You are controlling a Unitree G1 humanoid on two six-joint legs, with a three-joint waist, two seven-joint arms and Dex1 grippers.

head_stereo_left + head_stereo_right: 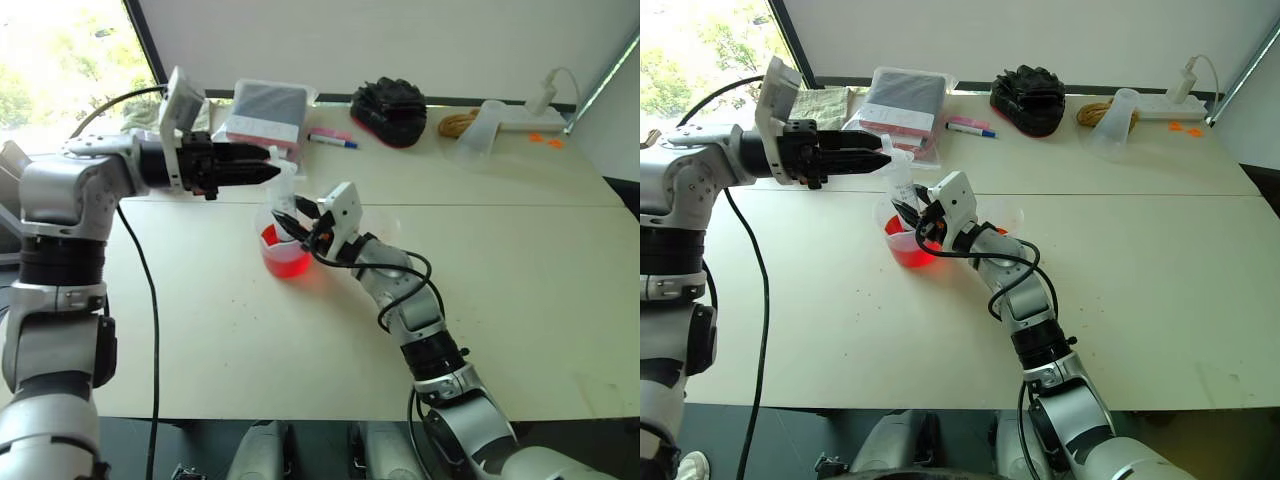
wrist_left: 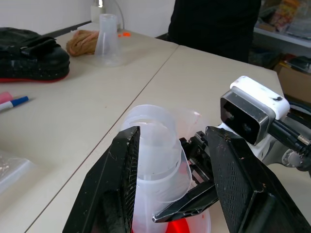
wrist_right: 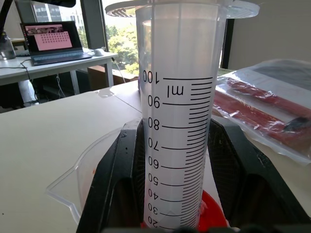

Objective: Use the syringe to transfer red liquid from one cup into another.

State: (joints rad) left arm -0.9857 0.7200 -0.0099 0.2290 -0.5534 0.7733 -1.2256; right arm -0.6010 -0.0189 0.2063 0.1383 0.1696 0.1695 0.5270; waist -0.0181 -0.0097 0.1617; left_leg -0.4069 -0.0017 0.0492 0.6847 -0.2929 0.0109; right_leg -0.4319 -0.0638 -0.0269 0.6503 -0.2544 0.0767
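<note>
Pale, smooth tabletop (image 1: 200, 330) carries the scene. Left gripper (image 1: 268, 172), fingers spread, reaches level over the syringe's (image 3: 177, 121) upper end. Just right of it, the right gripper (image 1: 287, 222) clamps that clear, graduated barrel upright in the wide-rimmed clear cup (image 1: 268, 219) of red liquid (image 1: 288, 262).

Left claw (image 1: 272, 172) level, jaws spread (pointing toward the right arm), right claw (image 1: 287, 221) clamped, tilted slightly upward
</note>
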